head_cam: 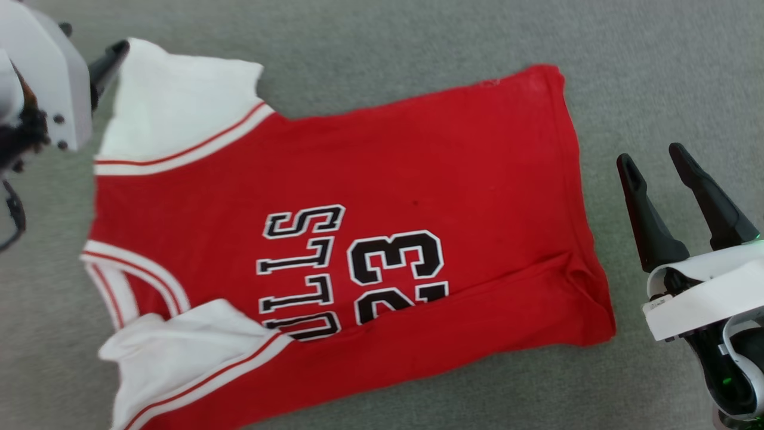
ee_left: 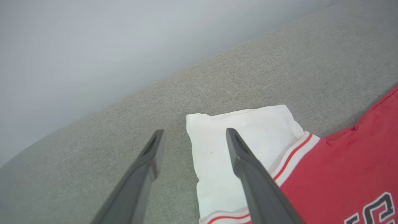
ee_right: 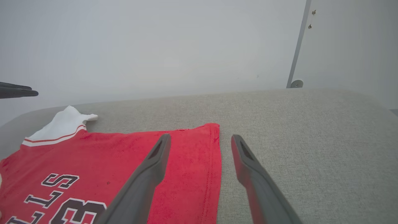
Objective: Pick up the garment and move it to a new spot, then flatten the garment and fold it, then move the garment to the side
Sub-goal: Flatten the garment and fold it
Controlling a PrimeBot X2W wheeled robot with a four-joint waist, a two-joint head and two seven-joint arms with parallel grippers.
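Observation:
The garment [head_cam: 418,197], a bright red shirt with black-and-white lettering, lies spread on a grey fabric surface [head_cam: 418,36], neckline to the left. Its near edge is folded up over part of the lettering. One white sleeve [head_cam: 173,113] lies flat at the far left, and the other [head_cam: 179,352] is crumpled at the near left. My left gripper [head_cam: 113,57] hangs open just above the far sleeve's [ee_left: 217,149] outer edge, holding nothing [ee_left: 192,132]. My right gripper [head_cam: 656,167] stands open and empty beside the hem [ee_right: 214,161], with both fingers [ee_right: 149,174] over the grey surface.
The grey surface [ee_right: 295,140] extends bare to the right of the hem and beyond the far sleeve [ee_left: 108,130]. A pale wall [ee_right: 155,46] rises behind its far edge, with a grey vertical strip [ee_right: 298,46] at the right.

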